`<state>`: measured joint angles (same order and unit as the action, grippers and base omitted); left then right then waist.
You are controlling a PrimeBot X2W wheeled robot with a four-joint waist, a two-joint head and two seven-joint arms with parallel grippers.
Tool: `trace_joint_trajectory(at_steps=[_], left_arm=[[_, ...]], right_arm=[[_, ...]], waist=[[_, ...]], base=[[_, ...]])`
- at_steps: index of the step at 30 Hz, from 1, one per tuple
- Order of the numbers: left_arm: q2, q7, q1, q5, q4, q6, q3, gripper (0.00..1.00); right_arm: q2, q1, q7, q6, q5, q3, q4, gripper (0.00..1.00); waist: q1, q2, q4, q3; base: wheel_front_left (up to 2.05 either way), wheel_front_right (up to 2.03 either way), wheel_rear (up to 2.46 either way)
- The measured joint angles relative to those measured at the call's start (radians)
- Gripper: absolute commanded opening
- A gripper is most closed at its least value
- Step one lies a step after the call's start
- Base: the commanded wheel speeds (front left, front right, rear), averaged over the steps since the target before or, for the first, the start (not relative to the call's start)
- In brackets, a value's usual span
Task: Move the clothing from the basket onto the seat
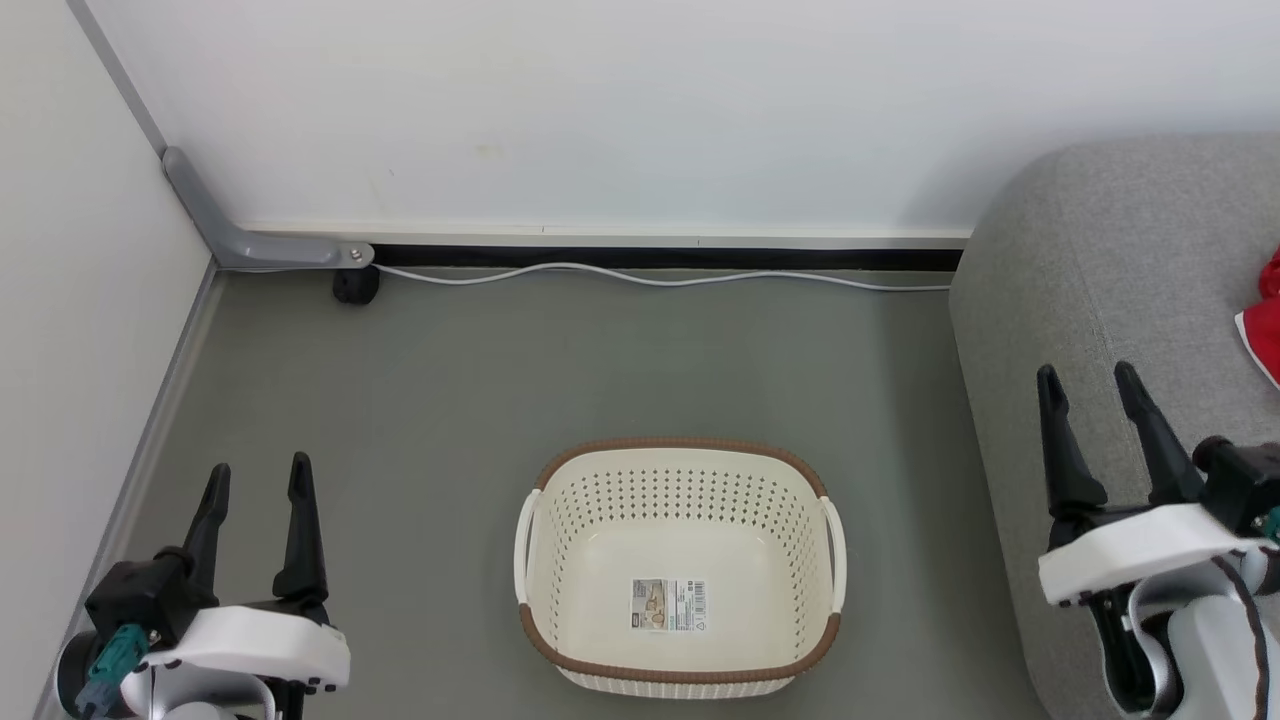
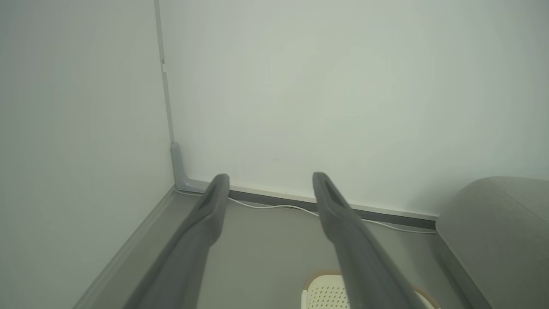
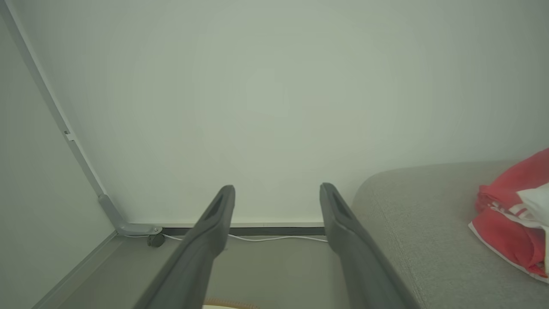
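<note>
Clothing of soft red fabric with white trim (image 1: pixel 1265 320) lies at the 3 o'clock edge of my head view, on the large grey upholstered seat cushion (image 1: pixel 1090 250). The frame cuts it off, so I cannot tell how many garments are there. The cream perforated plastic basket with a brown woven-look rim (image 1: pixel 680 446) stands on the grey floor (image 1: pixel 450 400) at 6 o'clock, with nothing in it but the paper label (image 1: pixel 668 605) on its bottom. From that I judge the move done. My left gripper (image 1: pixel 260 466) at 8 o'clock and my right gripper (image 1: pixel 1086 372) at 4 o'clock have their fingers apart and hold nothing. They flank the basket well clear of it, as in a rest pose.

From my left wrist, the left gripper (image 2: pixel 270 177) points at the white wall's foot, fingers spread, with the basket's rim (image 2: pixel 319 279) at 6 o'clock and the seat (image 2: pixel 497 223) at 4 o'clock.

From my right wrist, the right gripper (image 3: pixel 278 188) is likewise spread and empty. The clothing (image 3: pixel 506 214) sits bunched on the seat (image 3: pixel 420 206) at 3 o'clock, well apart from my fingers.
</note>
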<state>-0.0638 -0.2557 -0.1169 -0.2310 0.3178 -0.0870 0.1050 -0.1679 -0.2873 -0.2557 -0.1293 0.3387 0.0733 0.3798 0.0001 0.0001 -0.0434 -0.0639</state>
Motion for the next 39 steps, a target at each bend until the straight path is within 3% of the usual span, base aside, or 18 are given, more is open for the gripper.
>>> trace_joint_trajectory(at_steps=[14, 39], left_arm=[[0.023, 0.000, 0.119, 0.046, -0.026, 0.000, 0.035, 1.00], [0.023, 0.000, 0.134, 0.035, -0.033, 0.000, -0.008, 1.00]], right_arm=[[0.057, 0.176, 0.000, 0.000, -0.091, -0.016, -0.052, 1.00], [0.086, 0.196, 0.000, 0.000, -0.129, -0.046, -0.058, 1.00]], waist=[[0.0000, 0.0000, 0.030, 0.048], [0.0000, 0.0000, 0.033, 0.050]], base=[[0.00, 0.00, 0.00], [0.00, 0.00, 0.00]])
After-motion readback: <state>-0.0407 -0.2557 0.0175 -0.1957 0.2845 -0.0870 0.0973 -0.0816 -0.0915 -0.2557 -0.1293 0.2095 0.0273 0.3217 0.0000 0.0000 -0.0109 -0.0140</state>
